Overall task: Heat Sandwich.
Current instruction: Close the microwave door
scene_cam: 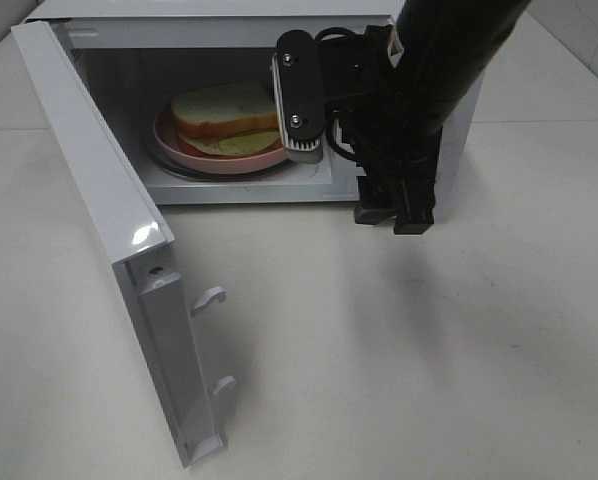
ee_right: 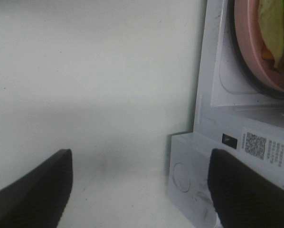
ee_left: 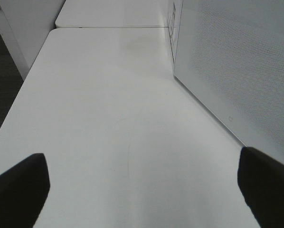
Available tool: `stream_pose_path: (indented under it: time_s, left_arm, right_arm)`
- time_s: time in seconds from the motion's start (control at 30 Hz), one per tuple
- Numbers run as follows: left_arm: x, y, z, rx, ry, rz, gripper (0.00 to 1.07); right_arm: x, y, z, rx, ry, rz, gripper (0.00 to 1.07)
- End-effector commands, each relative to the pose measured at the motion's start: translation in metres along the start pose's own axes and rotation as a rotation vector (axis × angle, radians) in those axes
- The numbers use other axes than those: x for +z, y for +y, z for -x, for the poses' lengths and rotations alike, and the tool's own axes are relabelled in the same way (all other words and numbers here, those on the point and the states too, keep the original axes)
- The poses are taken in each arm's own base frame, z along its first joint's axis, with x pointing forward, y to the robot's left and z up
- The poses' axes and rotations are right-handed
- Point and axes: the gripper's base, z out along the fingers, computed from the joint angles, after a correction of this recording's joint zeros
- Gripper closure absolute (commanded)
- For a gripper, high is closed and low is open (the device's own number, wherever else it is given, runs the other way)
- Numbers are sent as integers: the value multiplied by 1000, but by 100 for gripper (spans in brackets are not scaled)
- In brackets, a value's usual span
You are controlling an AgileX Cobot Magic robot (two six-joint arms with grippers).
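right gripper [scene_cam: 394, 215] hangs just in front of the microwave [scene_cam: 129, 70], at its lower right corner. its jaws are spread wide with nothing between them, and the right wrist view shows only bare table [ee_right: 108, 95] in the gap. left gripper [ee_left: 142, 190] is likewise spread and empty, low over the table beside a white dotted panel, likely the outer face of the door; you won't find this gripper in the high view. loading looks done: the sandwich [scene_cam: 227, 115] lies on the pink plate [scene_cam: 229, 163], and the plate sits inside the cavity on the dark-rimmed turntable, toward the left of the opening. neither gripper touches it. top slice is pale with a tan crust, and greenish filling peeks out at the front edge. the plate holds nothing but the sandwich, and the cavity holds only plate and sandwich, as far as you can see. door [scene_cam: 109, 220] stands swung fully out to the left, latch hooks showing. what's left, by the look of it: shut the door, then start the heating. the controls are hidden behind the right arm, so you can't tell any setting.
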Motion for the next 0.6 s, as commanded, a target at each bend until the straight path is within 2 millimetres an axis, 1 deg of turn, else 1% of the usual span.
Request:
stream_pose_path:
  time_s: [0.03, 0.13, 0.17, 0.23, 0.27, 0.3, 0.37, 0.4, 0.47, 0.6]
  left_arm:
    - [-2, 0, -1, -2, -25, -5, 3]
    - [-2, 0, -1, -2, -25, -5, 3]
    - [-2, 0, -1, -2, -25, -5, 3]
    - [-2, 0, -1, -2, -25, -5, 3]
    - [-2, 0, -1, -2, -25, -5, 3]
    - [-2, 0, -1, -2, -25, -5, 3]
    - [-2, 0, -1, -2, -25, -5, 3]
    - [-2, 0, -1, -2, -25, -5, 3]
    - [-2, 0, -1, -2, -25, -5, 3]
    - [-2, 0, -1, -2, -25, -5, 3]
  right_arm:
    - [-13, 11, -8, 22, -8, -13, 31]
    - [-27, 23, -19, 59, -17, -24, 31]
    - [-27, 23, -19, 59, -17, -24, 31]
    - [-34, 30, -24, 77, -22, -31, 31]
    - [-41, 36, -30, 83, -28, -40, 31]
    - [-41, 36, -30, 83, -28, -40, 31]
    - [-48, 42, -35, 94, -36, -51, 31]
    - [-54, 50, -41, 114, -38, -54, 31]
    - [-57, 53, -44, 124, -42, -58, 31]
    - [-70, 71, -57, 167, -61, -79, 31]
